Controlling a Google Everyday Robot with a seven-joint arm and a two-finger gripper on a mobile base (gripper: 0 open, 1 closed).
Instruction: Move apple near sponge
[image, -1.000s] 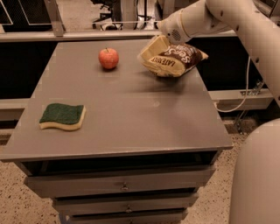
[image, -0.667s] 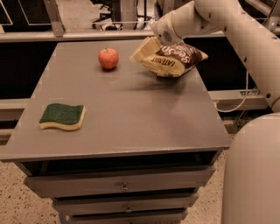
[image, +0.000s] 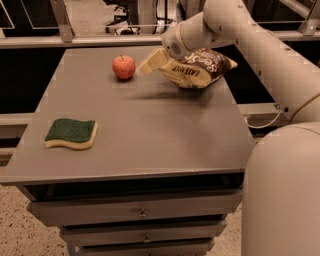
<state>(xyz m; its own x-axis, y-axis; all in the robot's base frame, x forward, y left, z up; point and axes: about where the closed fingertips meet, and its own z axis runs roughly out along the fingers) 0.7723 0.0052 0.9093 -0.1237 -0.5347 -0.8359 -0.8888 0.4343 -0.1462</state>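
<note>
The red-orange apple (image: 123, 67) stands on the far left part of the grey table top (image: 150, 125). The sponge (image: 71, 133), green on top over pale yellow foam, lies flat near the table's front left edge, well away from the apple. My gripper (image: 146, 65) reaches in from the upper right on the white arm (image: 250, 35). It hovers just right of the apple at about the apple's height, in front of the chip bag, apart from the apple.
A brown and cream chip bag (image: 202, 69) lies at the table's far right, behind the gripper. Drawers (image: 142, 214) sit under the table top. The robot's white body (image: 282, 195) fills the lower right. A rail (image: 75, 40) runs behind the table.
The gripper has moved left across the chip bag toward the apple. The apple, sponge and bag have not moved.
</note>
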